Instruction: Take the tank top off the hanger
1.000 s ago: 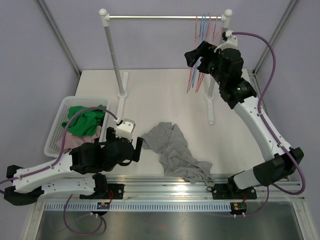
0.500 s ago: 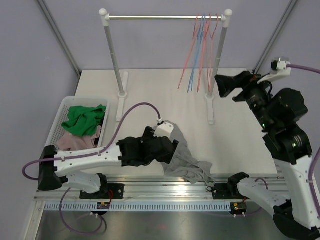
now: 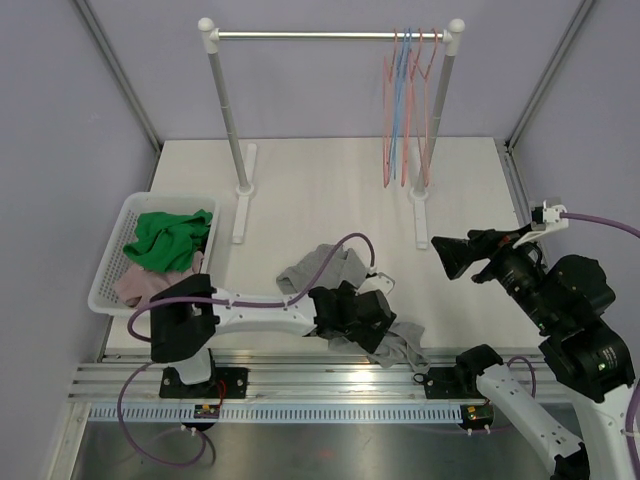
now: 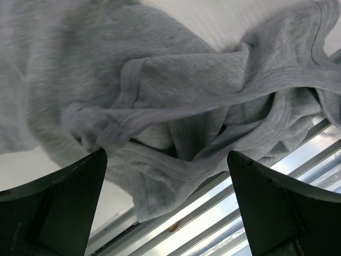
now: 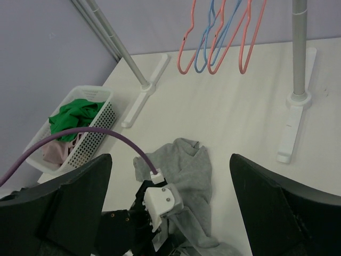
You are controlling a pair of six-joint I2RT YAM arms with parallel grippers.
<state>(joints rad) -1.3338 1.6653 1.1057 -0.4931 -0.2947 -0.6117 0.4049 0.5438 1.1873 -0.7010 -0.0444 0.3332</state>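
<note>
The tank top (image 3: pixel 305 272) is found off the hangers (image 3: pixel 405 100) and dumped in a crumpled grey heap on the table (image 3: pixel 320 180), right at its near edge. The left gripper (image 3: pixel 372 325) is moving directly over that heap with its jaws spread as wide as they go. In the left wrist view the tank top (image 4: pixel 176 106) fills nearly everything between and beyond the two dark fingers (image 4: pixel 58 208), with hems and straps folded over each other. One fold is draped past the table edge onto the aluminium rail (image 4: pixel 277 181) just under the right-hand finger. Nothing is pinched, though whether the fingertips are touching the cloth can't be told from here. The right gripper (image 3: pixel 452 256) is held up in the air off to the right, its jaws also wide apart with nothing between them. From its wrist camera the tank top (image 5: pixel 186 165) is seen below and ahead, and the left arm's wrist is moving over it. The pink and blue hangers (image 5: pixel 213 37) are hung on the rack (image 3: pixel 300 35) farther ahead and higher up, well apart from the cloth. A white basket (image 3: pixel 110 270) (with a green garment (image 3: pixel 170 238) stuffed in it) is sat far off to the left gripper's left.
</note>
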